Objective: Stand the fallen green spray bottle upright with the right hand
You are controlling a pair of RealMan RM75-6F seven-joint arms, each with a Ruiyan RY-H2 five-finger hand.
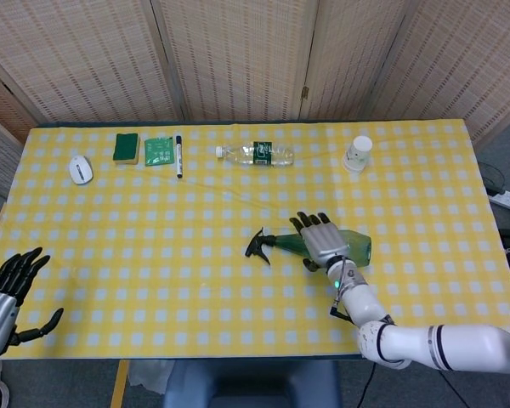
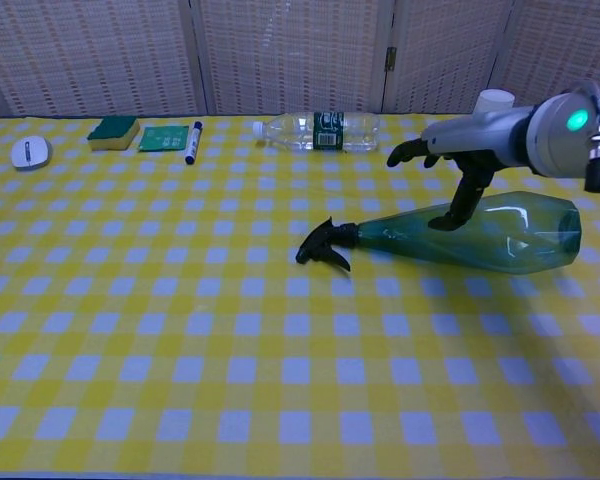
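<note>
The green spray bottle point(image 1: 355, 246) point(image 2: 500, 237) lies on its side on the yellow checked table, its black trigger head point(image 1: 258, 244) point(image 2: 322, 244) pointing left. My right hand point(image 1: 320, 240) point(image 2: 460, 165) hovers over the bottle's narrow middle part with its fingers spread and nothing in them. In the chest view its thumb reaches down to the bottle's top surface. My left hand point(image 1: 4, 293) stays open at the table's near left edge, far from the bottle; only the head view shows it.
Along the far side lie a white mouse point(image 1: 81, 168), a green sponge point(image 1: 126, 146), a green card point(image 1: 157, 151), a marker point(image 1: 178, 155), a clear water bottle point(image 1: 257, 154) on its side and a paper cup point(image 1: 357, 153), partly hidden behind my right arm in the chest view.
</note>
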